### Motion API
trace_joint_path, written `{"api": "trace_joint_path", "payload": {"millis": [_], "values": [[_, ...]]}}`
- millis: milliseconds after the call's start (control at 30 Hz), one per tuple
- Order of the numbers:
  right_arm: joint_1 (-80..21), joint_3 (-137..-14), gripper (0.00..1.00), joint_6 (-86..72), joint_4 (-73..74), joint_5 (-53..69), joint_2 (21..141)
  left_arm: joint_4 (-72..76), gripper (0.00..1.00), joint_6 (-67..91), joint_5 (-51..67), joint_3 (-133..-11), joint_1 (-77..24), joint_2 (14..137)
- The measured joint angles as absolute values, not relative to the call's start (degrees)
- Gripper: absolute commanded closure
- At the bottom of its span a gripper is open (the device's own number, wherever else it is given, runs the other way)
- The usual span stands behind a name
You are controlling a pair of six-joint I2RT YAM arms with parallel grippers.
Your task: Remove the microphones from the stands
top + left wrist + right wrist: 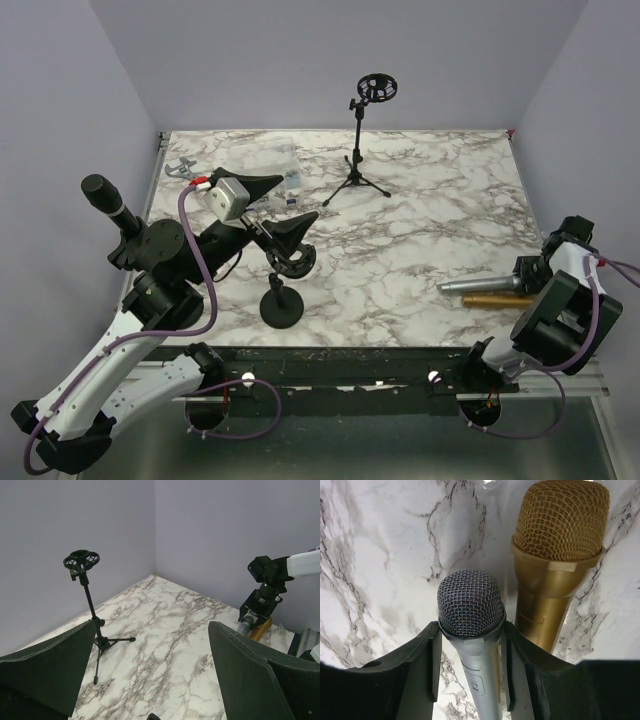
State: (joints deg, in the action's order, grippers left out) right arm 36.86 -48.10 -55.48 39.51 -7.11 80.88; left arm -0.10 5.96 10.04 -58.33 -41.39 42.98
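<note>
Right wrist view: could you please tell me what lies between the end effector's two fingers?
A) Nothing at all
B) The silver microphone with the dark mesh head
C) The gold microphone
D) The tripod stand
B: the silver microphone lies between the fingers of the right end effector, which press against its collar on both sides, while the gold microphone lies beside it, outside the fingers.

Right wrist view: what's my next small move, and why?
Probably open the right gripper and back off: its fingers grip the silver microphone, which seems to lie on the table beside the gold microphone, and the tripod stand looks empty.
</note>
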Motion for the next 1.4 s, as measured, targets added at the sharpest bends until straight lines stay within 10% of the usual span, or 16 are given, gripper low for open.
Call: {"api": "trace_joint_path", "payload": {"millis": [800,1400], "values": [[38.4,-53.9,0.79,-55.7,36.9,-11.4,88.6,-0.1,0.01,5.5,9.8,-58.3,-42.5,43.0],[38.4,-55.1,0.45,-54.2,34.8,-12.6,90.1,-0.1,0.01,5.1,9.4,-58.3,-43.3,42.6]]}}
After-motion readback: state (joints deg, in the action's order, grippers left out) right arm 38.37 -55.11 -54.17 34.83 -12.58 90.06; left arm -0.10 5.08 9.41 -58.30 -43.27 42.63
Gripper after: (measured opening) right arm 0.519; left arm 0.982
